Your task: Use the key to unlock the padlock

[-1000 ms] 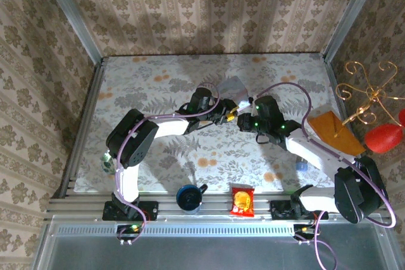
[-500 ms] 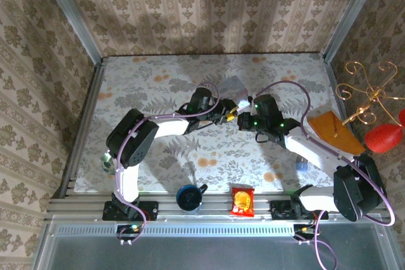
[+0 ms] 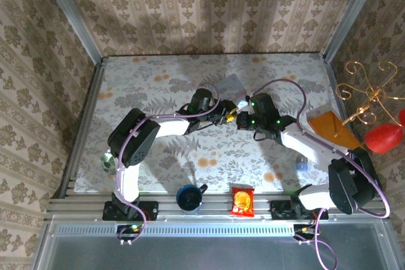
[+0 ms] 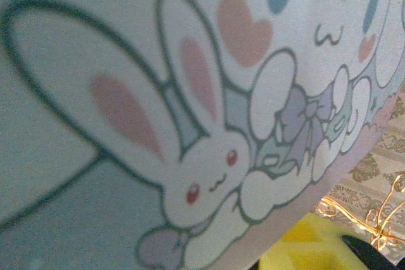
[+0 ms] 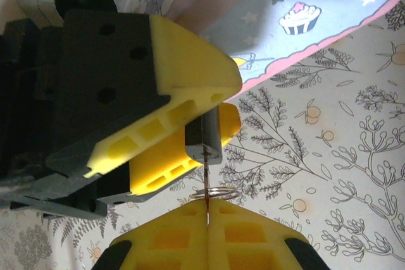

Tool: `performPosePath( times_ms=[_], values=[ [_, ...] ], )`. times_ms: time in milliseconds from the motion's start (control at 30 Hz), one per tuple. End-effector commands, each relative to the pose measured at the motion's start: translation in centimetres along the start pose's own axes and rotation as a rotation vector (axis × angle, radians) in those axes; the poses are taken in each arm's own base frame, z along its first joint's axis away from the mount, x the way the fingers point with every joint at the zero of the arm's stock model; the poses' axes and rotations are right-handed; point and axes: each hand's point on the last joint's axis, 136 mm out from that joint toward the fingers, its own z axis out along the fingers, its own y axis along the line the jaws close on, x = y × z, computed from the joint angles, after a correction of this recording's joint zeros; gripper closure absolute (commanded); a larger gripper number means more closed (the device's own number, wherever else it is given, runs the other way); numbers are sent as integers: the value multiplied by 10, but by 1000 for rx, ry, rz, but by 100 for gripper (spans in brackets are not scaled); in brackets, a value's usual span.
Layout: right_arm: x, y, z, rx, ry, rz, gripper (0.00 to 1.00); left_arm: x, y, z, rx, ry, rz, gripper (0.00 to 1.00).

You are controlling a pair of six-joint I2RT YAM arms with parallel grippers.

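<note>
So the left gripper (image 3: pixel 228 116) is clamped on the small dark metal padlock (image 5: pixel 205 136), out mid-table just beside the pale cartoon-rabbit tin box (image 4: pixel 190 124). The right gripper (image 5: pixel 207 219) is pinched tight on the thin silver key (image 5: pixel 207 178), whose tip is at the lock's underside. My worry is that an off-axis twist makes the key slip in the pads or the lock swivel. The shackle, the keyhole and how deep the key sits are all hidden.

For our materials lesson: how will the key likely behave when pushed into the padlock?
The key looks thin and metal, so probably stiff yet slippery. Pinched by the right gripper, it may pivot. Its ring likely dangles.
</note>
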Motion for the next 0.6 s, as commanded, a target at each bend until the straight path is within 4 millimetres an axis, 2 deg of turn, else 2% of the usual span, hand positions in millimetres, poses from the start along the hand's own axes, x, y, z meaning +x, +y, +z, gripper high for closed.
performPosePath(
  times_ms=[0, 133, 333, 433, 567],
  values=[
    [-32, 14, -7, -31, -127, -16, 100, 24, -1, 7, 7, 95, 5, 100],
    [-39, 17, -7, -42, -151, -20, 98, 25, -2, 7, 13, 98, 6, 100],
    [-26, 7, 14, -15, -98, -12, 93, 26, -3, 7, 18, 98, 9, 100],
    [-24, 4, 8, -7, -99, -18, 90, 22, 0, 5, 12, 82, 3, 100],
    [-30, 2, -18, -36, -130, -24, 85, 13, 5, 4, 8, 58, 1, 100]
  ],
)
